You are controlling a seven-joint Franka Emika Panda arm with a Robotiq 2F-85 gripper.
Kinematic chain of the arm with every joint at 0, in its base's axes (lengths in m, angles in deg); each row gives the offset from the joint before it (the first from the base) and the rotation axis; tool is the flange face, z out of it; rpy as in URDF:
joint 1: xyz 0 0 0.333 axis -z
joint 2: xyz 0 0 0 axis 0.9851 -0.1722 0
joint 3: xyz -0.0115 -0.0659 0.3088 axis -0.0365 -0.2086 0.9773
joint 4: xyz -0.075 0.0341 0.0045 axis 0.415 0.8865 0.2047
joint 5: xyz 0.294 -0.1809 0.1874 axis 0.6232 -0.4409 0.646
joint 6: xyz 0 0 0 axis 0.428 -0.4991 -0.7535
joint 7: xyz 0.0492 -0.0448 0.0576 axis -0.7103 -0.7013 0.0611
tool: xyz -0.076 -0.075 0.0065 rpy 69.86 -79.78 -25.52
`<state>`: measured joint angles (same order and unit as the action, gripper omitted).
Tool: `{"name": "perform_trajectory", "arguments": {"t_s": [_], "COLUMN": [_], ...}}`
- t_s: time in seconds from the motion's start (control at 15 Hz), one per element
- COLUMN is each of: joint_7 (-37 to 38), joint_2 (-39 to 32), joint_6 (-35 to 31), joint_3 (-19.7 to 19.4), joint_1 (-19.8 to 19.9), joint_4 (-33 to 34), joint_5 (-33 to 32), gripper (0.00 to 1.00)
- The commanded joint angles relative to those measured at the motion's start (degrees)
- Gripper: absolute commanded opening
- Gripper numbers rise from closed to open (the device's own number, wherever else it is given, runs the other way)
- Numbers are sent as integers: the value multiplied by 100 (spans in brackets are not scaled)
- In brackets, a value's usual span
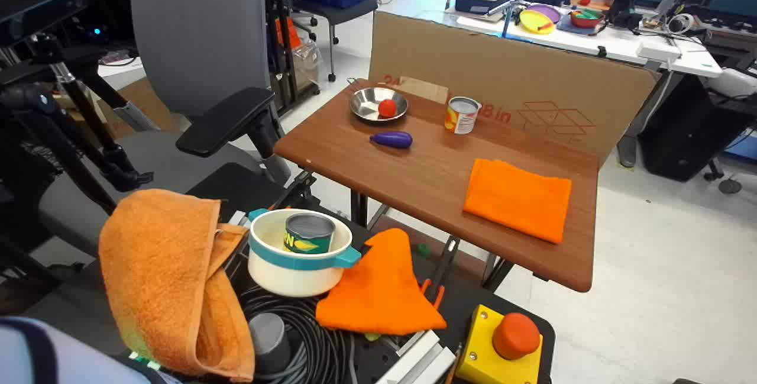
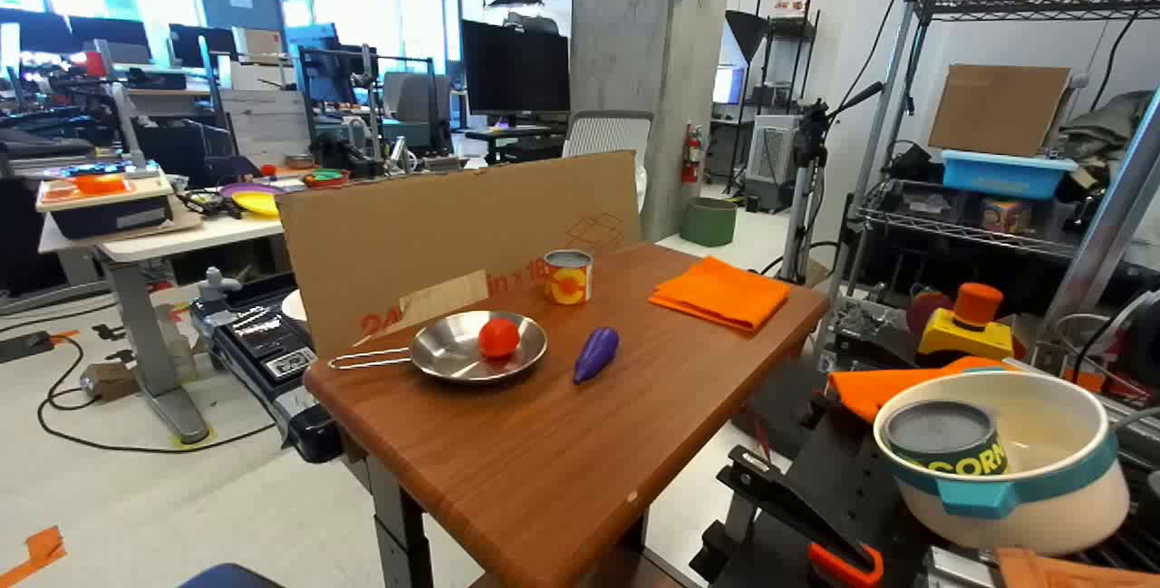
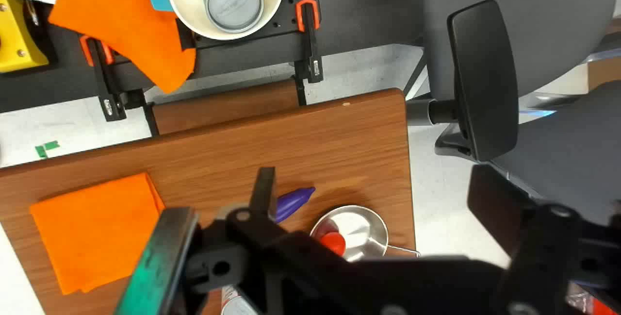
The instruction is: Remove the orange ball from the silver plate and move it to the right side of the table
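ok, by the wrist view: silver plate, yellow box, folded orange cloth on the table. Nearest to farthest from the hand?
As that view shows them, from the hand:
1. Silver plate: just below the open gap, in frame.
2. Folded orange cloth: lower left.
3. Yellow box: upper left edge.

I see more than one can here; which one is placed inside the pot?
The green-and-yellow corn can, inside the white-and-teal pot. The orange-labelled can instead stands directly on the wooden table, near the cardboard panel.
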<state>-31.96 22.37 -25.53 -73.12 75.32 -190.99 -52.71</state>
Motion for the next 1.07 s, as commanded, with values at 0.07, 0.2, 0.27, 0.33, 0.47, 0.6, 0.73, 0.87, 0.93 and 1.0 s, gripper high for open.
{"name": "perform_trajectory", "arguments": {"t_s": [0.07,0.2,0.27,0.33,0.47,0.6,0.73,0.87,0.93,1.0], "joint_7": [-31,-31,-31,-31,-31,-31,222,359,487,645], "joint_2": [-1,-1,-1,-1,-1,-1,-374,-890,-1161,-1438], "joint_6": [21,21,21,21,21,21,-223,-663,-833,-1053], "joint_3": [56,56,56,56,56,56,256,437,497,572], "joint_1": [68,68,68,68,68,68,149,196,219,252], "joint_4": [12,12,12,12,12,12,182,429,558,691], "joint_5": [31,31,31,31,31,31,-166,-381,-475,-608], "gripper": [100,100,100,100,100,100,100,100,100,100]}}
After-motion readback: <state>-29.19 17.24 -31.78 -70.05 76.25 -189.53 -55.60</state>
